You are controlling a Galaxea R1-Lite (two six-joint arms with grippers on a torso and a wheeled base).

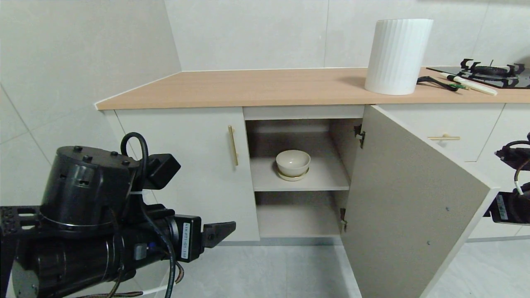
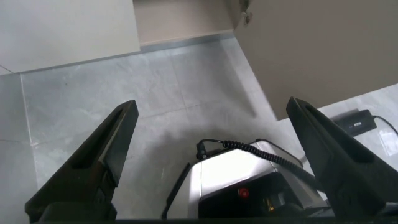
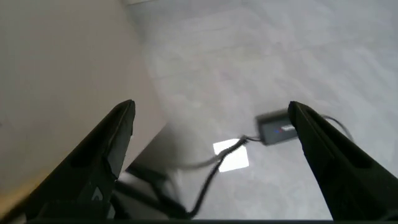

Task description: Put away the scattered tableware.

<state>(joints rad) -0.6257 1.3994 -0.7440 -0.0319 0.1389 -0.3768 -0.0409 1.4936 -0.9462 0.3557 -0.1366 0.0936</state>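
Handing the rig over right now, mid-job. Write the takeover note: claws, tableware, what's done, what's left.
Left claw: open, empty, low in front of the closed cabinet door.
Right claw: open, empty, beside the open cabinet door.
Bowl sits on a small plate on the upper shelf.
Done: those two are stowed.
Left: probably the utensils on the countertop by the stove, then shutting the door.
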